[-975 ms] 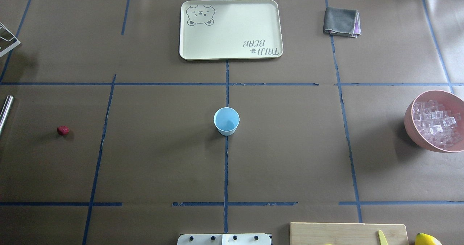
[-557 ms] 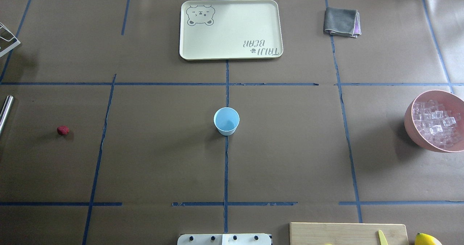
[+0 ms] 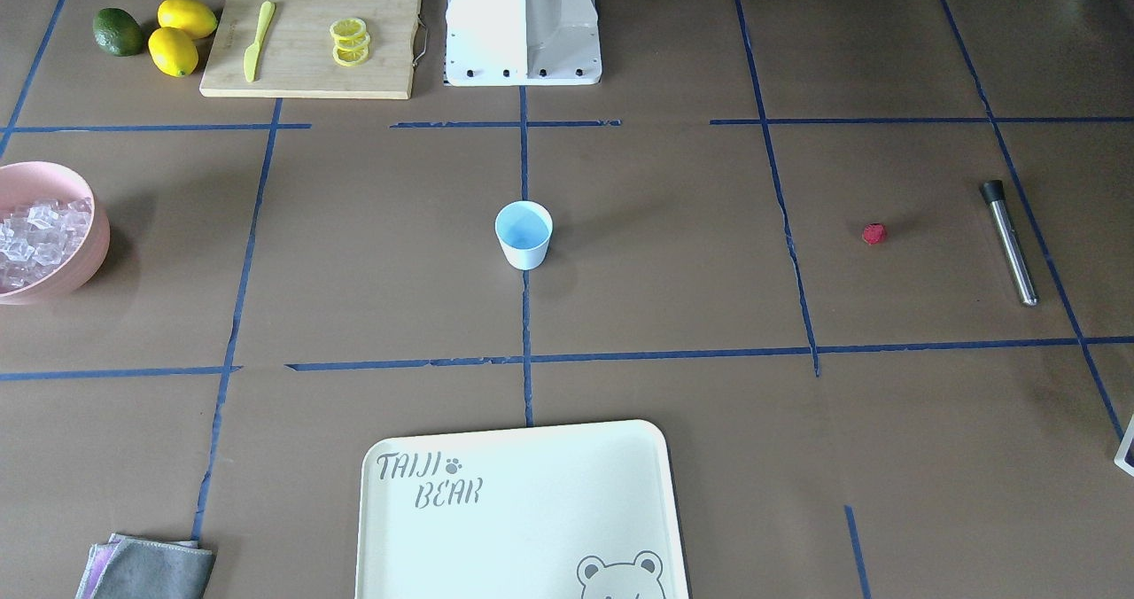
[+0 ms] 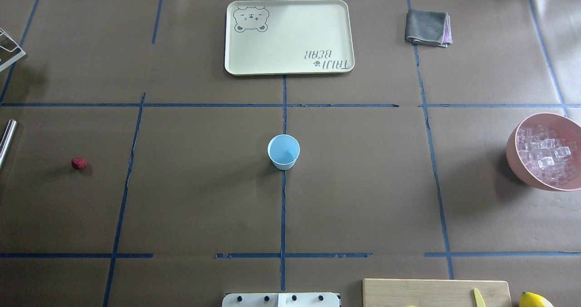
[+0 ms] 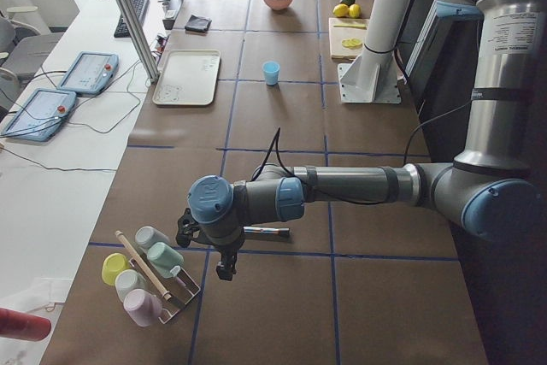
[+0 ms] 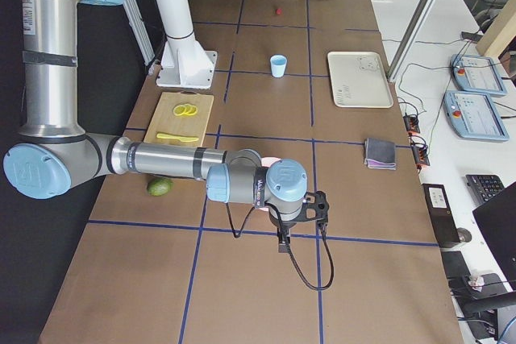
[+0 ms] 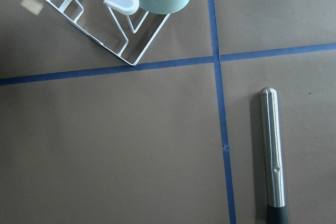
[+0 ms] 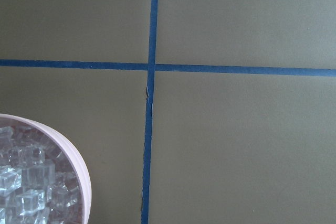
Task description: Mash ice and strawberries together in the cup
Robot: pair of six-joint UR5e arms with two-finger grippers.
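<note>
Front view: the cup (image 3: 524, 234) is standing upright mid-worktop (image 3: 673, 262). The berry (image 3: 873, 233) is lying well apart on the robot's left, near a muddler (image 3: 1008, 243). The ice (image 3: 35, 240) is sitting in a bowl (image 3: 96, 258) far on the right.
Left side view: the left jaws are hanging beside a rack (image 5: 154, 275); they are open.
Right side view: the right jaws are hanging by the bowl; they are open too.
Right wrist view: the ice is filling the bowl.

The cup (image 4: 283, 151) stands between the strawberry (image 4: 79, 163) and the bowl (image 4: 514, 136) holding ice (image 4: 544, 155).
</note>
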